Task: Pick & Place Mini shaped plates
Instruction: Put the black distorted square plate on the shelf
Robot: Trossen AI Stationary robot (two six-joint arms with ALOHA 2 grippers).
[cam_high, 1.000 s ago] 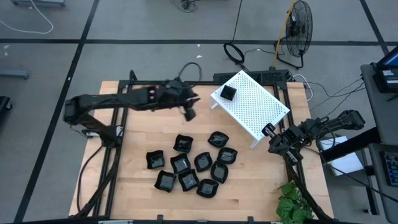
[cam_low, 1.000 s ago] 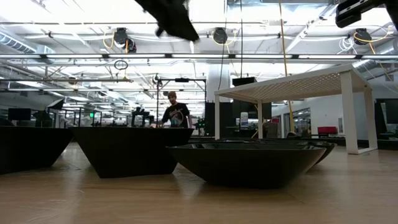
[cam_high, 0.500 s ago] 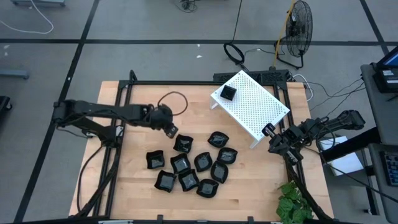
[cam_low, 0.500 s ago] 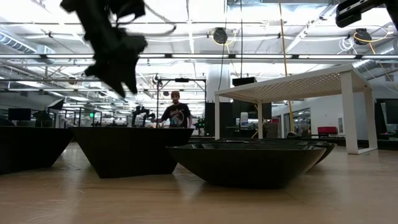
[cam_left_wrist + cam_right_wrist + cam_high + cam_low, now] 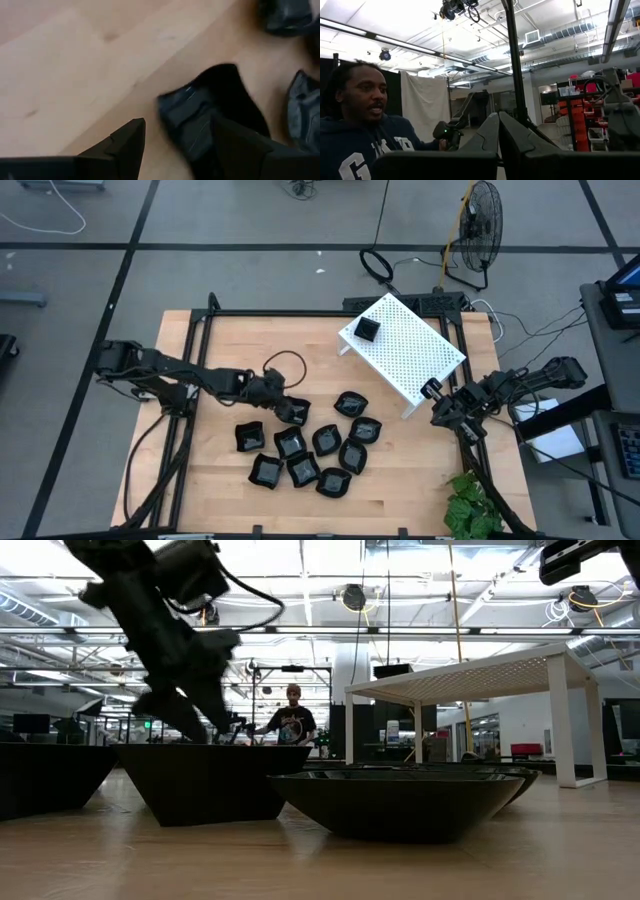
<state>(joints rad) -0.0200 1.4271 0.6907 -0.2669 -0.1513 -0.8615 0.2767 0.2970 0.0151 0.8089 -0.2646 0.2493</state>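
High view: left claw (image 5: 288,409) over the topmost plate (image 5: 293,412) at frame centre; left wrist view shows its fingers (image 5: 127,145) apart, straddling that plate's rim. Right claw (image 5: 437,406), fingers together, idles at right.

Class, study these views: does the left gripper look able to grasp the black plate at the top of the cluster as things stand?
Probably yes. The left gripper is open and already at that plate, one finger over bare table beside its rim; nothing lies between.
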